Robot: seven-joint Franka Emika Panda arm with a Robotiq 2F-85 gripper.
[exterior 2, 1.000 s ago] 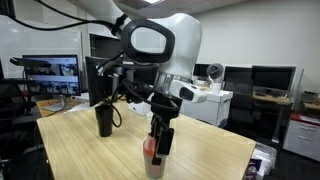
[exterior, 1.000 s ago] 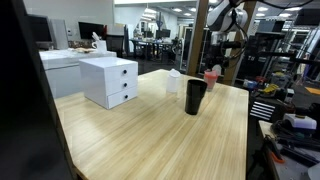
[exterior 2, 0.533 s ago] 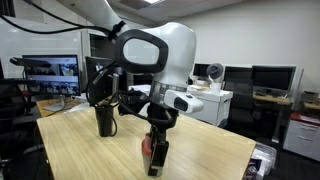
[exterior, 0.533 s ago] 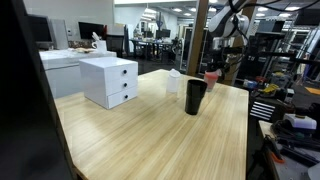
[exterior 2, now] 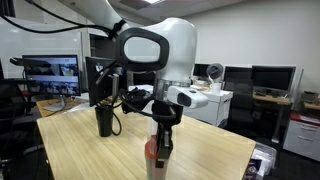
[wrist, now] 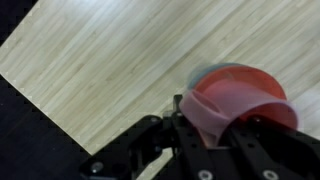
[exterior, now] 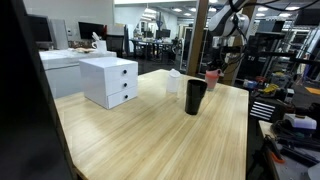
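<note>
One white drawer unit [exterior: 110, 80], one black cup [exterior: 195, 97] and one red cup [exterior: 210, 76] stand on the table [exterior: 150, 135] in an exterior view, the red cup at the far edge. In an exterior view, the lone gripper [exterior 2: 160, 150] hangs straight down over the red cup. In the wrist view, the cup sits right against the fingers [wrist: 175, 125]; whether they clasp it, I cannot tell.

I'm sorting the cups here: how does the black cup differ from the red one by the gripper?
The black cup is dark and opaque, while the red cup is pinkish red. The black cup looks taller, and the red cup looks shorter. The black cup stands free, away from the gripper, which is right at the red cup. Both appear upright over the wooden table.
</note>
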